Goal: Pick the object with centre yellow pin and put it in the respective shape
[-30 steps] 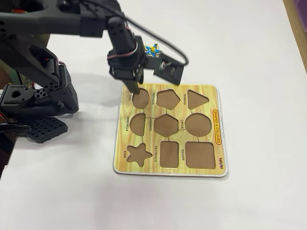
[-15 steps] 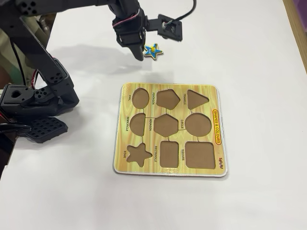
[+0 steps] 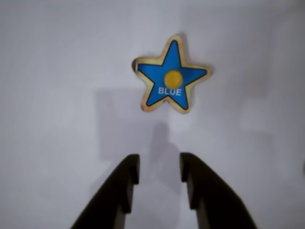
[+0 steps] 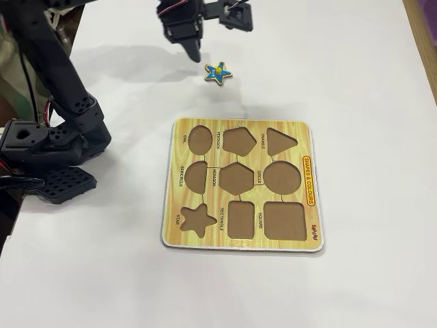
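Fingers parted and empty above white tabletop; star piece lying loose.

Item: two dark, matte fingers [image 3: 158, 171], tapered, spread with a narrow gap, gripping nothing; in the wrist view they enter from 6 o'clock. Item: star piece [image 3: 171, 76], flat, five-pointed, blue face lettered BLUE, pale yellow rim, round yellow knob at centre; lies on the tabletop [image 4: 369, 82] at 12 o'clock from the fingers, apart from them. Item: shape board [image 4: 311, 236], yellow wood-grain print, rounded corners, nine brown cutouts; in the fixed view it sits at 6 o'clock from the star piece [image 4: 218, 73], well apart. Item: star cutout [image 4: 198, 220], labelled STAR, at the board's 7 o'clock corner, unfilled.
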### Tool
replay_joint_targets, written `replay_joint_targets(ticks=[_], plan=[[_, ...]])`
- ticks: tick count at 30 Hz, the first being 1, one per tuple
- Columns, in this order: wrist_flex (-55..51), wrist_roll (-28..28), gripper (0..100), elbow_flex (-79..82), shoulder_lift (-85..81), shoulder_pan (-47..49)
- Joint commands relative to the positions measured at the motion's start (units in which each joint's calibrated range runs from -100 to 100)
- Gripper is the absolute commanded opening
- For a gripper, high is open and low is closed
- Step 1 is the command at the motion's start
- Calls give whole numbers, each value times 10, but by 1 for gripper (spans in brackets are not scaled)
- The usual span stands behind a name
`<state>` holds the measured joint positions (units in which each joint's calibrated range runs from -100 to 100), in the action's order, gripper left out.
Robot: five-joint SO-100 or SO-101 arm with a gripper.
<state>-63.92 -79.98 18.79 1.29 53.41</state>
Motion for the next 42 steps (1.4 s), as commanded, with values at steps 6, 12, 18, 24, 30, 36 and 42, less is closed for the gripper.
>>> replay_joint_targets(ticks=[6, 12, 18, 24, 30, 36, 42], plan=[[7, 2, 11, -90, 70, -23], [7, 3, 11, -88, 77, -48], [7, 3, 11, -86, 77, -67], [20, 3, 11, -88, 78, -66], [77, 3, 11, -80, 94, -61], [75, 3, 10, -80, 107, -58], [80, 4, 10, -62, 108, -63]])
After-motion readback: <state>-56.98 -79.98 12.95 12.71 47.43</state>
